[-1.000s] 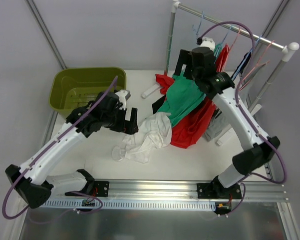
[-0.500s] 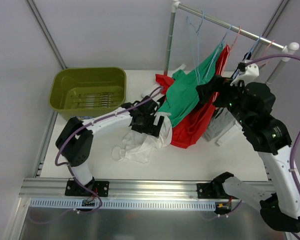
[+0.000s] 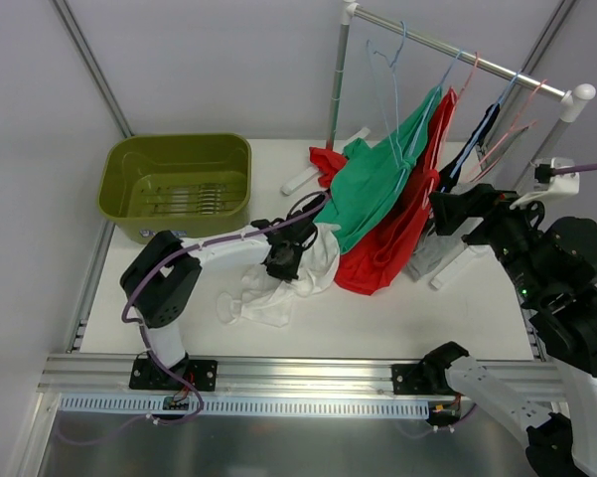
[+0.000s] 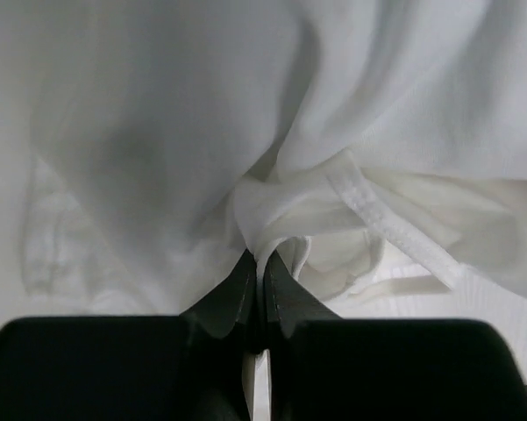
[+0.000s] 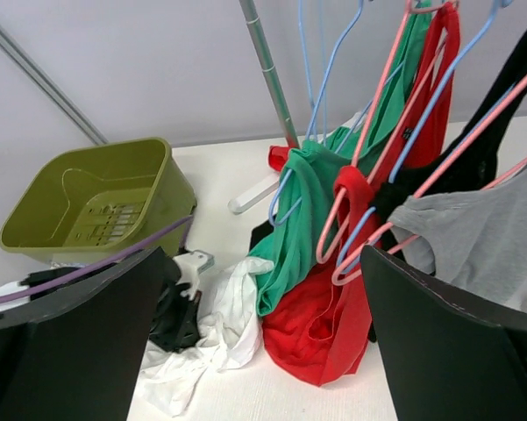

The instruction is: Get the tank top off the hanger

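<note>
A white tank top [image 3: 288,283] lies crumpled on the table, off any hanger, beside green [image 3: 373,184] and red [image 3: 397,238] tops that hang from the rail. My left gripper [image 3: 283,260] is low over the white heap. The left wrist view shows that gripper [image 4: 260,257] shut on a fold of the white tank top [image 4: 202,132]. A bare blue hanger [image 3: 385,60] hangs on the rail. My right gripper [image 3: 445,215] is raised to the right of the clothes, open and empty, its fingers [image 5: 79,324] framing the pile.
An olive bin [image 3: 179,184] stands at the back left. The clothes rack [image 3: 457,55] carries pink and blue hangers, with a black top [image 3: 477,139] and a grey one [image 5: 482,237] at its right end. The rack's white feet rest on the table.
My left arm has reached in to the white tank top and shut on its cloth. My right arm has drawn back from the rail to the right, still open.
</note>
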Robot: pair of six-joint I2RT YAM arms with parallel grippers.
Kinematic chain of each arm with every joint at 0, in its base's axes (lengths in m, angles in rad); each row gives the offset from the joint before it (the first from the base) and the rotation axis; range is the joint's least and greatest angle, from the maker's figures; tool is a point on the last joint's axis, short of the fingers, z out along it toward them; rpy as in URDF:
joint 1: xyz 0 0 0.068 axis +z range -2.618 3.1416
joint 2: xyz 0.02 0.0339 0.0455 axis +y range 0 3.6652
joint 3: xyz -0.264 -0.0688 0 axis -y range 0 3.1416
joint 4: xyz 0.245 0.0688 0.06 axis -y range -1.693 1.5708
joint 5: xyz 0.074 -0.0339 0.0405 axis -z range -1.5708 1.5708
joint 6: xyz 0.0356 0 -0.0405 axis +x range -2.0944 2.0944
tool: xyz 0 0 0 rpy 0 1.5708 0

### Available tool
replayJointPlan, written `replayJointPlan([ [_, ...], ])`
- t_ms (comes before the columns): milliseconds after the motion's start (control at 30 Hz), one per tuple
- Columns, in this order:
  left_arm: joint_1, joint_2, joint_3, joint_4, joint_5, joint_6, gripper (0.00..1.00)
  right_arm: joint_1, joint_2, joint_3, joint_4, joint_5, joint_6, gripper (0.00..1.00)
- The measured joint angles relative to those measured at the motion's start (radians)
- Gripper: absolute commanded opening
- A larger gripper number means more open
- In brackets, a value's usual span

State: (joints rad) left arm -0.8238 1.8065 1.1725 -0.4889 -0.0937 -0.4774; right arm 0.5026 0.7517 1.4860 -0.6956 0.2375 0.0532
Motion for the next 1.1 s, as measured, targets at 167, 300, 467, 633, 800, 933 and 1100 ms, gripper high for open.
replayJointPlan([
  [167,0.0,-0.198,-0.023,-0.066,-0.105,-0.008,0.0,0.0,-0.011,0.027,-0.009,0.036,-0.018,0.99],
  [300,0.0,-0.442,0.082,-0.141,-0.231,-0.006,0.0,0.0,-0.009,0.031,-0.014,0.043,-0.024,1.0],
  [467,0.0,-0.619,0.389,-0.169,-0.427,0.065,0.0,0.0,0.007,0.031,-0.016,0.045,-0.028,0.99],
  [633,0.105,-0.551,0.771,-0.175,-0.567,0.203,0.0,0.0,0.042,0.046,-0.019,0.042,-0.029,0.99],
  [800,0.327,-0.368,1.031,-0.179,-0.558,0.251,0.0,0.0,0.075,0.062,-0.02,0.03,-0.029,1.0],
  [933,0.469,-0.209,1.137,-0.193,-0.484,0.25,0.0,0.0,0.078,0.062,-0.02,0.026,-0.029,0.99],
  [1100,0.688,-0.109,1.125,-0.214,-0.324,0.194,0.0,0.0,0.052,0.034,-0.021,0.005,-0.019,1.0],
])
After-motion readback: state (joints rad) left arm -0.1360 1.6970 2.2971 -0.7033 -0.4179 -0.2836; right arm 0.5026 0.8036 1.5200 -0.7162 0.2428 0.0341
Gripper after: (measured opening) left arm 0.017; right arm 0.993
